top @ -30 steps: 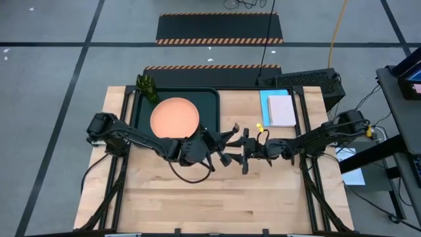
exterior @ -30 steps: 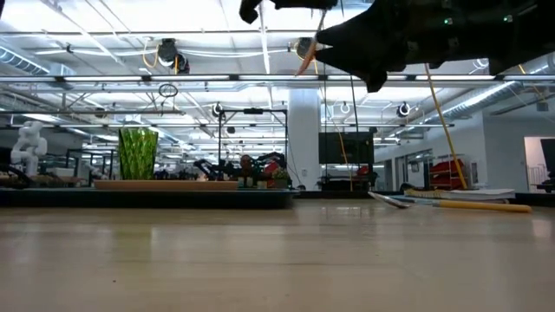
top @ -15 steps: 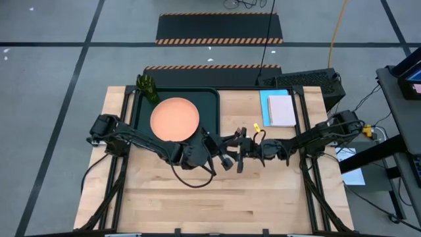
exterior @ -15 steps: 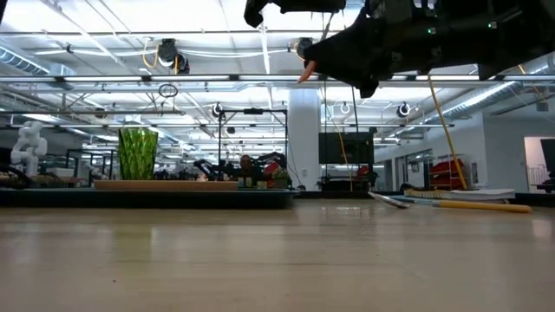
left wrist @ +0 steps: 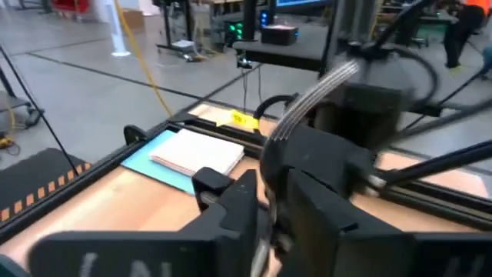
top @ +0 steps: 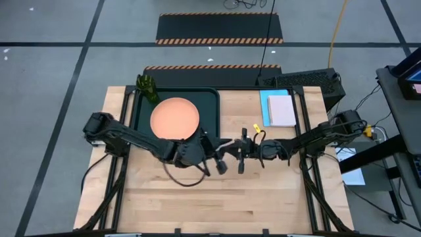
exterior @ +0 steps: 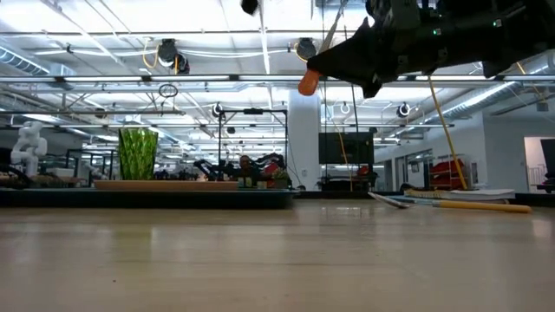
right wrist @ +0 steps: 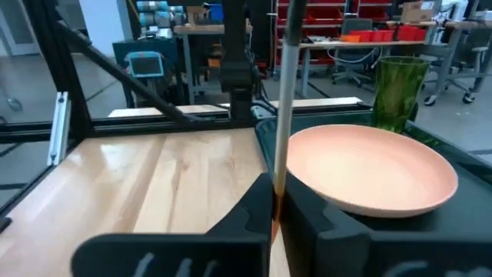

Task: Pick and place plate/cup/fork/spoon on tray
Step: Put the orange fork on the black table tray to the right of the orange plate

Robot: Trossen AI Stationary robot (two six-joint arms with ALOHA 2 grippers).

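Right gripper [right wrist: 273, 219] clamps a utensil [right wrist: 288, 92] by its handle; handover from left gripper [top: 220, 161] (now opening) risks dropping it.

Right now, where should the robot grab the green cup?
By its upper wall, coming straight down from above. The cup stands upright with its mouth open in the tray's corner, and the plate sits close beside it, so low sideways approaches look crowded.

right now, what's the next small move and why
Probably carry the fork toward the tray: the right tool grips it above the table, close to the left tool, and the plate and cup already sit there.
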